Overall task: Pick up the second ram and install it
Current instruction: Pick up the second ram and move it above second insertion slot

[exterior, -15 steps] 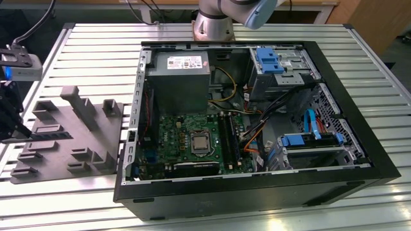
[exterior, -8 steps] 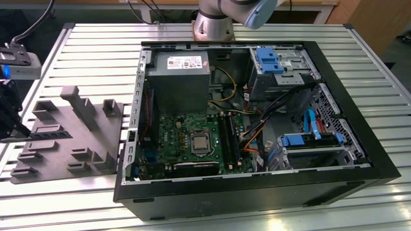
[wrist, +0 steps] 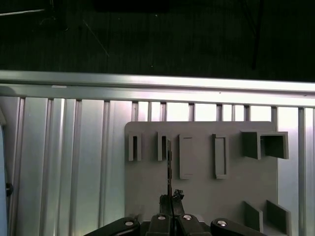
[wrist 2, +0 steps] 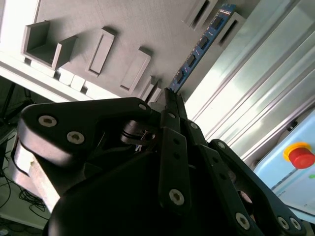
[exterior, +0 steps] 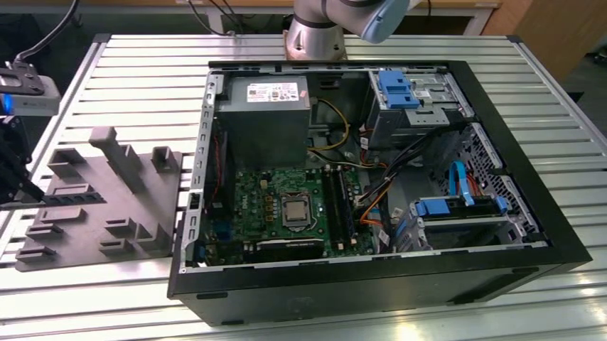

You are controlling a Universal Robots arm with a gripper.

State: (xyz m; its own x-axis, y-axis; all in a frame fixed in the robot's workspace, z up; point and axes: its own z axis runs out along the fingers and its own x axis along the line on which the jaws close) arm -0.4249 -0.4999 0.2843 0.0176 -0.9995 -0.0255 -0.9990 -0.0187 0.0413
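My hand point(wrist 2: 170, 98) is pinched narrow on the near end of the second ram point(wrist 2: 201, 46), which juts ahead of it over the grey slotted holder point(wrist 2: 138, 19); gripped so short, I judge it could twist or slip if its far end snags a slot wall.

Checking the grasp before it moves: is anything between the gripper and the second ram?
Nothing visible: in both wrist views the gripper is closed on one end of the second ram, at the grey holder.
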